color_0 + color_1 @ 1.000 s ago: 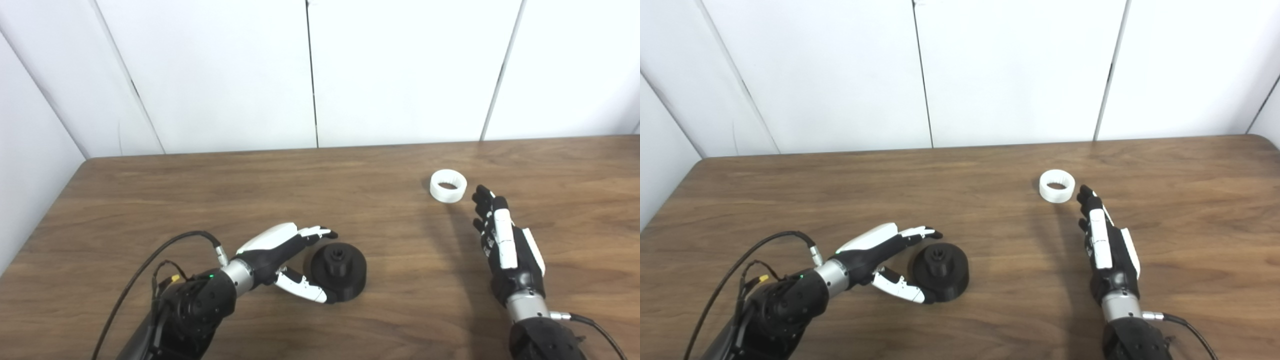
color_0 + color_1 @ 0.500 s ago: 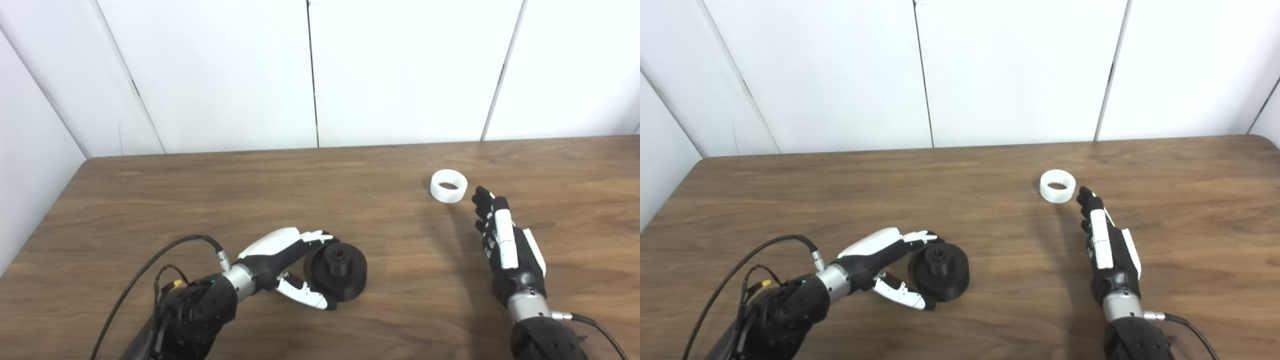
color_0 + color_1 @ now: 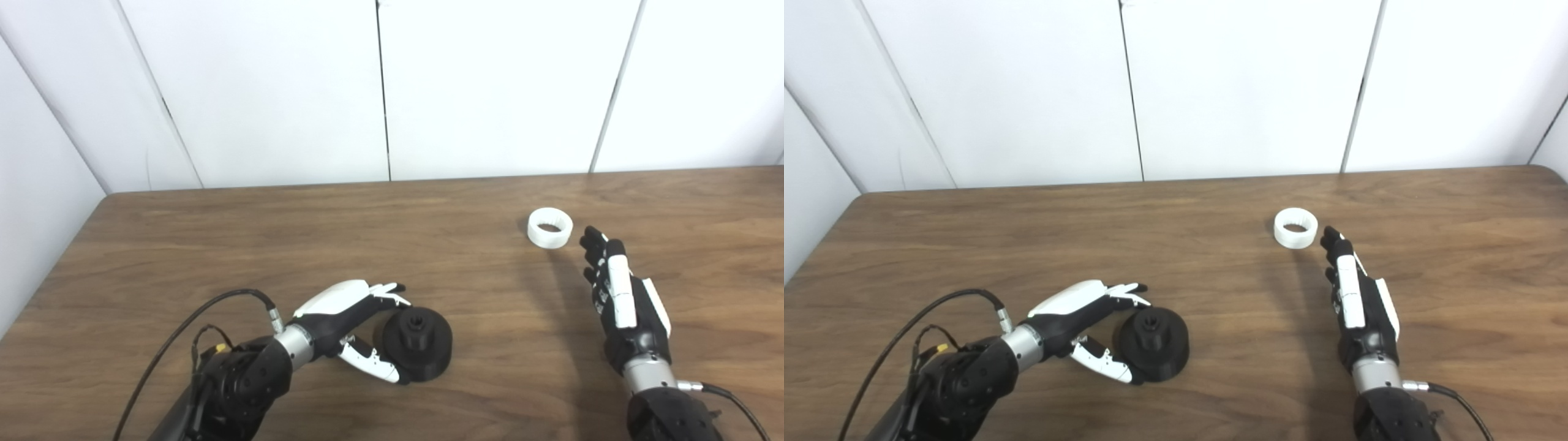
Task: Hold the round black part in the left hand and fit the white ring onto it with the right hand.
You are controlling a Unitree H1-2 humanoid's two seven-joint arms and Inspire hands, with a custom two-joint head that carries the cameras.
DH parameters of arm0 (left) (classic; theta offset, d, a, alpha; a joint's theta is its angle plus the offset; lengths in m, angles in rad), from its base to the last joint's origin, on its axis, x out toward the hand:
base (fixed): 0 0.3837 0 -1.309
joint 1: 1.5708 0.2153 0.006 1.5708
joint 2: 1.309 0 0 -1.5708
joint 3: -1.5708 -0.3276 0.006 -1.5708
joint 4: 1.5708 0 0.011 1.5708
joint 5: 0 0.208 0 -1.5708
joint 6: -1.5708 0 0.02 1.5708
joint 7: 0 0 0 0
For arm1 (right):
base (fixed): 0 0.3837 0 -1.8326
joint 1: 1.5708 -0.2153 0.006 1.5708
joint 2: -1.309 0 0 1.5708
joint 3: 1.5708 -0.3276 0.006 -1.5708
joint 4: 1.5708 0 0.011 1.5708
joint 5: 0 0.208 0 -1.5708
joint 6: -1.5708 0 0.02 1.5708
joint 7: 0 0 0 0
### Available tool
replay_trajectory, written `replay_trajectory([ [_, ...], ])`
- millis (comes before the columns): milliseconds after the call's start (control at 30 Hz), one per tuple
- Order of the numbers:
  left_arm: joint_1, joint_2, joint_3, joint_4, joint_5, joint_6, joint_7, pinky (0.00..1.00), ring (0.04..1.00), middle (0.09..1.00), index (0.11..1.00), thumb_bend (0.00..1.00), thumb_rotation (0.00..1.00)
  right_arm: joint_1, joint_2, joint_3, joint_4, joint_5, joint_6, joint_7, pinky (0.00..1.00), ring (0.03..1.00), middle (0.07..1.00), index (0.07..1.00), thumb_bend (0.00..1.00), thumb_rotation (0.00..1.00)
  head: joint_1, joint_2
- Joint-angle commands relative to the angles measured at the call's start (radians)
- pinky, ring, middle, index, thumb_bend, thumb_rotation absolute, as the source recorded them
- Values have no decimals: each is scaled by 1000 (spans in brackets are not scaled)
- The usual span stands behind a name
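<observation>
The round black part (image 3: 418, 343) lies flat on the wooden table (image 3: 245, 245), its short centre stub pointing up. My left hand (image 3: 350, 321) is open beside it on the left, thumb touching its near rim and fingers spread past its far-left side without closing on it. The white ring (image 3: 550, 227) rests further back on the right. My right hand (image 3: 618, 300) hovers open just near and right of the ring, fingers stretched toward it, fingertips well above the ring's height.
White wall panels (image 3: 380, 92) stand behind the table's far edge. A black cable (image 3: 202, 306) loops from the left wrist over the table's near left part.
The left hand has barely moved, its fingers still beside the black part; the part shifted slightly nearer. The right hand and the ring stayed put.
</observation>
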Motion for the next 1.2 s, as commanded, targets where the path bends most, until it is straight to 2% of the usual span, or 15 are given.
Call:
replay_trajectory([
  [0, -1, 11, 4, 12, 12, -12, 18, 997, 1000, 1000, 776, 1000, 383, -33, -3, -1, -39, -7, -18, 3, 994, 984, 936, 927, 642, 1000, 1, 1],
  [300, 11, -6, 12, 16, 27, -36, 65, 970, 1000, 994, 761, 968, 368, -30, -10, 1, -39, -8, -19, 6, 989, 984, 932, 919, 628, 1000, 7, 0],
  [733, 8, -19, 15, 10, 38, -38, 66, 944, 1000, 992, 761, 979, 378, -30, -23, 4, -37, -26, -14, 8, 988, 987, 935, 921, 653, 1000, 10, -1],
  [833, 8, -22, 15, 9, 42, -32, 61, 943, 1000, 994, 764, 982, 379, -39, -51, 21, -42, -84, -11, 5, 940, 966, 927, 908, 618, 985, 10, 0],
  [933, 10, -23, 17, 12, 40, -36, 63, 945, 1000, 993, 763, 987, 380, -80, -124, 64, -50, -260, 12, -12, 927, 930, 905, 857, 586, 731, 8, -1],
  [967, 11, -23, 17, 13, 40, -36, 63, 945, 1000, 993, 762, 988, 381, -102, -157, 81, -48, -326, 27, -14, 911, 917, 893, 839, 623, 589, 8, -2],
  [1000, 11, -23, 17, 13, 41, -36, 62, 945, 1000, 993, 762, 989, 382, -121, -186, 95, -48, -378, 45, -9, 904, 916, 889, 834, 656, 518, 8, -2],
  [1067, 11, -23, 17, 14, 43, -35, 61, 943, 1000, 993, 762, 990, 383, -167, -253, 129, -44, -486, 88, 16, 904, 926, 891, 826, 719, 446, 8, -2],
  [1167, 10, -23, 16, 13, 47, -25, 54, 945, 1000, 994, 766, 992, 384, -247, -346, 170, -15, -576, 120, 76, 907, 953, 905, 805, 797, 354, 6, -6],
])
